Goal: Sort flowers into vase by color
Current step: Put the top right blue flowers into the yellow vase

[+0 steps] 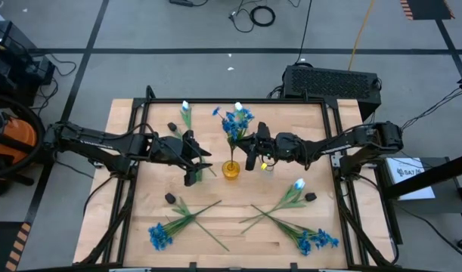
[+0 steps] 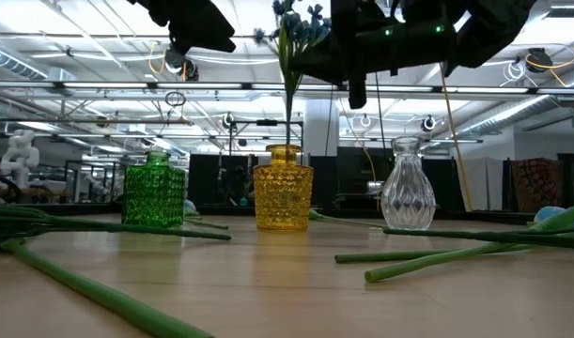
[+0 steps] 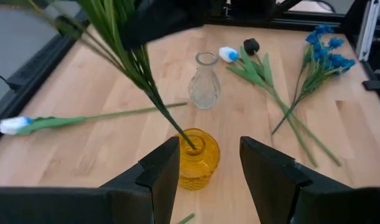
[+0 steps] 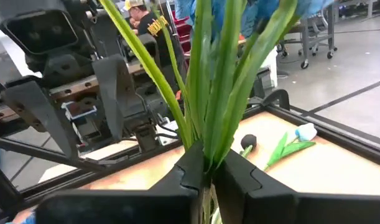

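A blue flower [image 1: 237,121] stands with its stem's lower end in the yellow vase [image 1: 231,168], which is also seen in the low view [image 2: 283,192]. My right gripper [image 1: 252,153] is shut on its leafy stem above the vase mouth. My left gripper [image 1: 196,168] hangs open just left of the yellow vase, its fingers on either side of the vase [image 3: 196,158] in the left wrist view and above it, touching nothing. A green vase [image 2: 153,192] and a clear vase [image 2: 407,185] flank the yellow one. My right gripper [image 4: 205,171] pinches the blue flower's bundle of green stem and leaves [image 4: 208,140] between its two fingers, some way above the vase mouth. The fingers come from the table's right and lie across the stem. The flower stands nearly upright, its lower end [image 3: 188,144] inside the yellow vase.
Loose flowers lie on the table: blue clusters near the near edge [image 1: 161,236] [image 1: 317,240], white tulips [image 1: 299,185] [image 1: 185,109], and black buds [image 1: 170,198] [image 1: 310,196]. Long stems cross the near half of the table [image 2: 456,252]. The room and a person show beyond the table.
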Robot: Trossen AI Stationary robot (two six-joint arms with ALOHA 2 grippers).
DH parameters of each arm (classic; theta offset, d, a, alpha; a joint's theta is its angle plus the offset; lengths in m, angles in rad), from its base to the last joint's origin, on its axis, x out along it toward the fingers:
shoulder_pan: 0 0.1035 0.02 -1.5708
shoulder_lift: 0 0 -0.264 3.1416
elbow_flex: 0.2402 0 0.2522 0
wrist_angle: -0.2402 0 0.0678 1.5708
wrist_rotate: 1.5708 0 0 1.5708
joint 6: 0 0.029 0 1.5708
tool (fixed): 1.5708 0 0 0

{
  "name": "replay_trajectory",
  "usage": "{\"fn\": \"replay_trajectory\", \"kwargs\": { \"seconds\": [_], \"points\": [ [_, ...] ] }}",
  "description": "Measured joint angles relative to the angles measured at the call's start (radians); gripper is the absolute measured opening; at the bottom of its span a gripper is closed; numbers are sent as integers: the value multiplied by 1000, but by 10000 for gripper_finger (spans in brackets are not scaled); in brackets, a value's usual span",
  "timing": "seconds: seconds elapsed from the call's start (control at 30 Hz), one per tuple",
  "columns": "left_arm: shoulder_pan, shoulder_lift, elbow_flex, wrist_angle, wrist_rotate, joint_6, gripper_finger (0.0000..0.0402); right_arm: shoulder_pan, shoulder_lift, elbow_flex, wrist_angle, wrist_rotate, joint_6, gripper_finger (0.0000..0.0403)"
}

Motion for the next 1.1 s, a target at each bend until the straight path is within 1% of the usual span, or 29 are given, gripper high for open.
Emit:
{"fn": "replay_trajectory", "kwargs": {
  "seconds": [0.1,0.37,0.53,0.67,0.93,1.1],
  "points": [
    [0,0,0,1,-27,27,176,-3,10,0,3,-1,3,33],
    [2,0,0,-2,-32,58,176,5,10,0,-30,-7,29,65],
    [7,0,0,-2,-32,58,176,13,10,0,-67,-15,41,102],
    [7,0,0,-3,-32,60,176,19,10,0,-81,-60,48,136],
    [7,0,0,-38,-31,76,176,18,7,0,-164,-63,61,206],
    [7,0,0,-72,-29,76,176,17,-11,0,-183,-63,28,240]
  ]
}}
